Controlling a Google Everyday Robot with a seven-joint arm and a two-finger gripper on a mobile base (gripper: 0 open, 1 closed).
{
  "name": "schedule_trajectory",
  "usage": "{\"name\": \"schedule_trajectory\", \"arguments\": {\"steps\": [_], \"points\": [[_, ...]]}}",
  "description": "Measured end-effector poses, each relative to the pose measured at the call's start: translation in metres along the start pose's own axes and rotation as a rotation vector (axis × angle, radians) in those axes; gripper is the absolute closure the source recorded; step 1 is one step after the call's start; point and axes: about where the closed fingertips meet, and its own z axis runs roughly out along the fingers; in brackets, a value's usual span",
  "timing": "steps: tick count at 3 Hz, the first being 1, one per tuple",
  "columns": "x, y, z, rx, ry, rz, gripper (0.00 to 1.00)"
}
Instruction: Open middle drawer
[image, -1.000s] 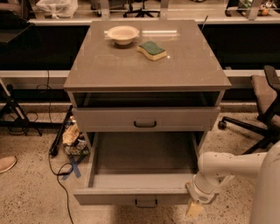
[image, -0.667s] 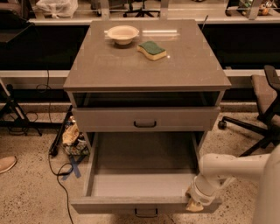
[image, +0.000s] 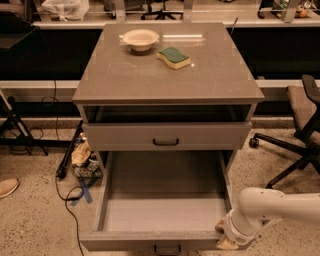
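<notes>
"When you looked nearest, what was there?"

"The gripper (image: 226, 242), low at the right front corner of the middle drawer (image: 160, 212). Whether it clasped anything, I couldn't tell. The white arm (image: 280, 205) hid that corner. The drawer stood pulled far out."

"And around it?"

"A shoe (image: 7, 187) on the floor far left, clutter (image: 82, 157) beside the cabinet (image: 165, 82), an office chair (image: 300, 125) to the right. Behind, the upper drawer (image: 165, 135) sat nearly closed. On top were a bowl (image: 140, 39) and a green sponge (image: 173, 57), near each other, and a plastic bag (image: 65, 7) lay on the far counter."
</notes>
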Motion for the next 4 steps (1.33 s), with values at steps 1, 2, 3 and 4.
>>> {"name": "schedule_trajectory", "arguments": {"steps": [1, 2, 3, 4], "points": [[0.001, 0.001, 0.001, 0.000, -0.001, 0.004, 0.00], [0.001, 0.001, 0.001, 0.000, -0.001, 0.004, 0.00], [0.001, -0.006, -0.011, 0.022, -0.037, -0.014, 0.00], [-0.001, -0.026, -0.062, 0.105, -0.151, -0.044, 0.00]]}}
